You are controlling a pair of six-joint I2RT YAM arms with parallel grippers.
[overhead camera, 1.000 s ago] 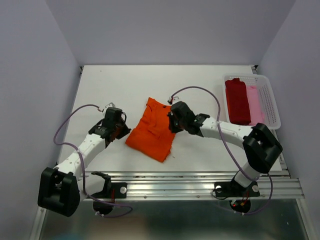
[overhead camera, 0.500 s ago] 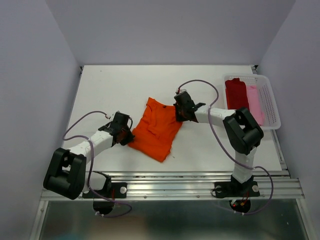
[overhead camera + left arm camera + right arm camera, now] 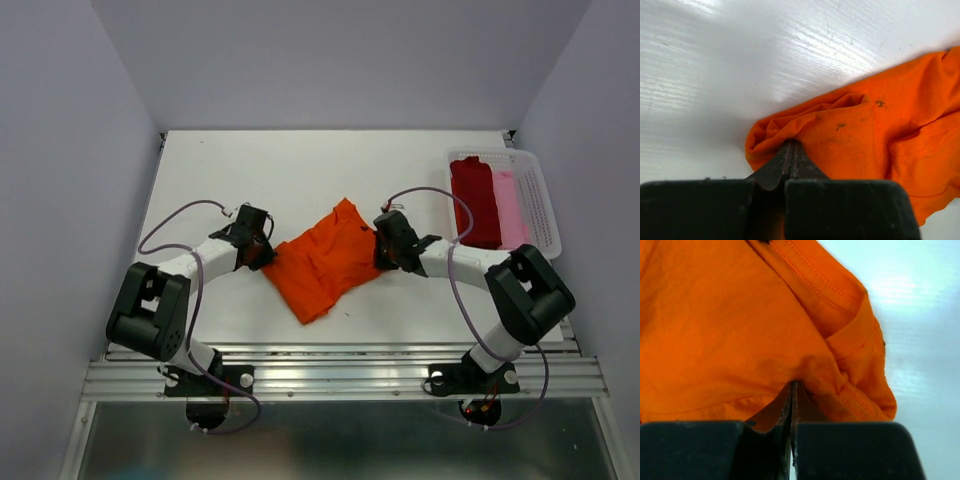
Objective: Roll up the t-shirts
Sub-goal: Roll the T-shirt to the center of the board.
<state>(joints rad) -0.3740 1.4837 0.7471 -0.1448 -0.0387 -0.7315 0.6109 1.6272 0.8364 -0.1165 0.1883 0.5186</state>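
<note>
Basket (image 3: 548, 212): white mesh, far right of table (image 3: 300, 170), holding a dark red roll (image 3: 474, 200) and a pale pink roll (image 3: 510, 208) side by side
Orange t-shirt (image 3: 325, 262): crumpled mid-table, between the arms
Left tool (image 3: 262, 254): pinching its left edge
Right tool (image 3: 383, 253): pinching its right edge

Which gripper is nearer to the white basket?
Right. The right gripper pinches the orange shirt at its right edge, left of the basket; the left gripper pinches its left edge, farther away.
</note>
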